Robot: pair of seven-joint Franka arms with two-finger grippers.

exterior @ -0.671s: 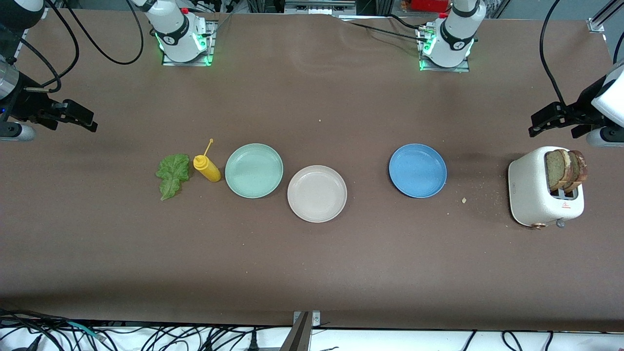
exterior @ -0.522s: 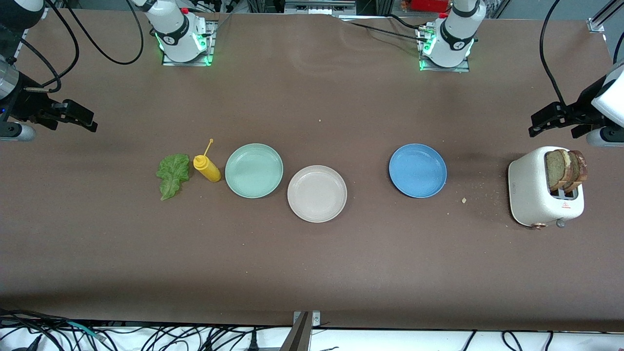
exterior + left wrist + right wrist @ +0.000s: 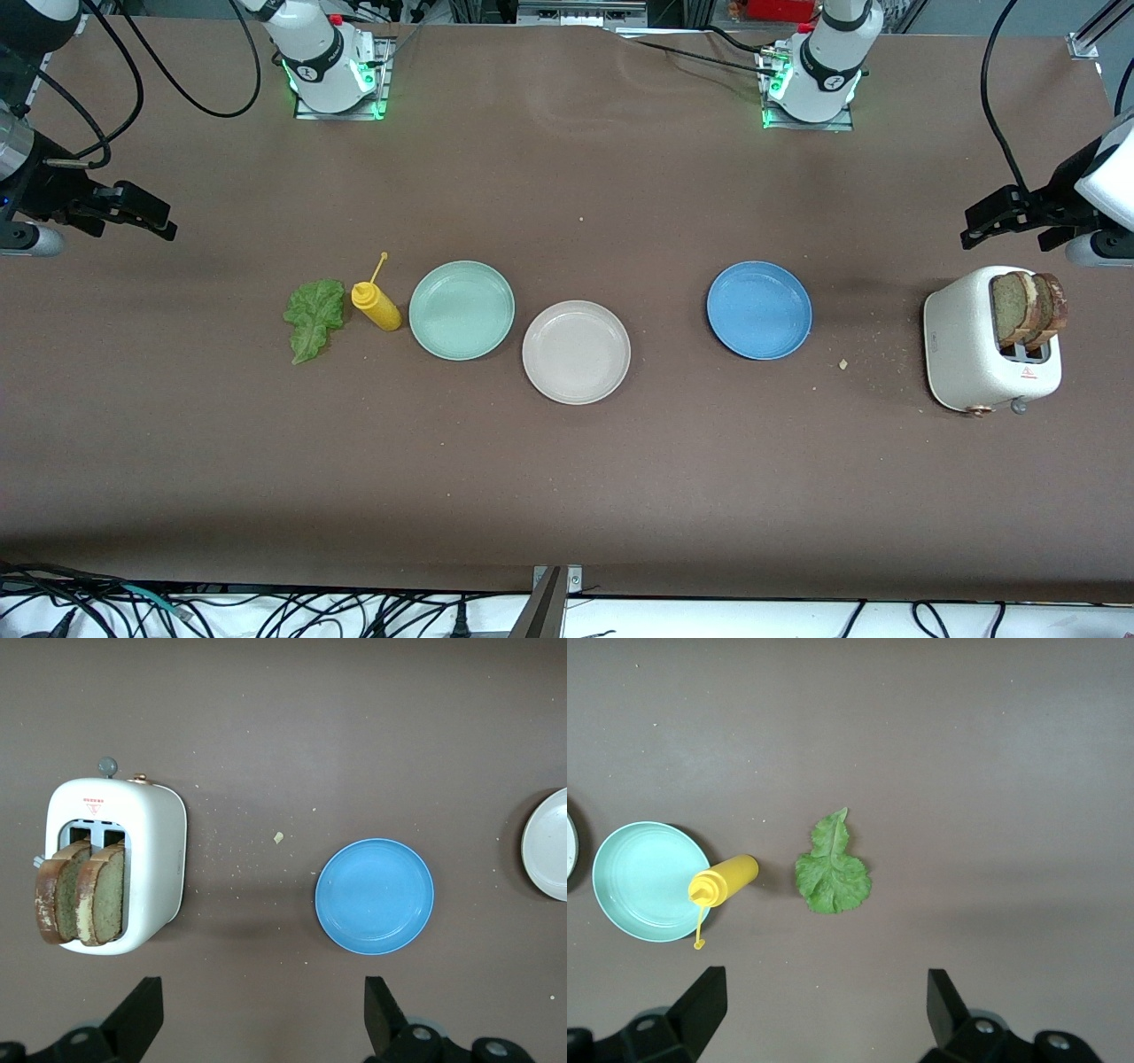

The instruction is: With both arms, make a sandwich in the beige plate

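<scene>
The beige plate (image 3: 576, 352) is the landmark here, because the sandwich must be built in it, and it is empty for now.

The right gripper (image 3: 146, 217) hangs high over the bare table at the right arm's end, well apart from the beige plate, with its fingers (image 3: 700, 1010) spread wide and holding nothing. In my judgement it waits there because the lettuce leaf (image 3: 314, 319) lies flat below it, ready to be picked. Between the leaf and the beige plate stand a yellow sauce bottle (image 3: 376, 304) and the mint green plate (image 3: 462, 309), which is just beside the beige plate.

Toward the left arm's end from the beige plate lies the blue plate (image 3: 759, 309), also empty. Farther that way stands the white toaster (image 3: 974, 346), and the two bread slices (image 3: 1028, 307) stick up from its slots, so they are easy to grasp from above. The left gripper (image 3: 1005, 217) hovers near the toaster, released and empty, fingers (image 3: 142, 1014) wide apart. No part of the sandwich is yet in the beige plate.
</scene>
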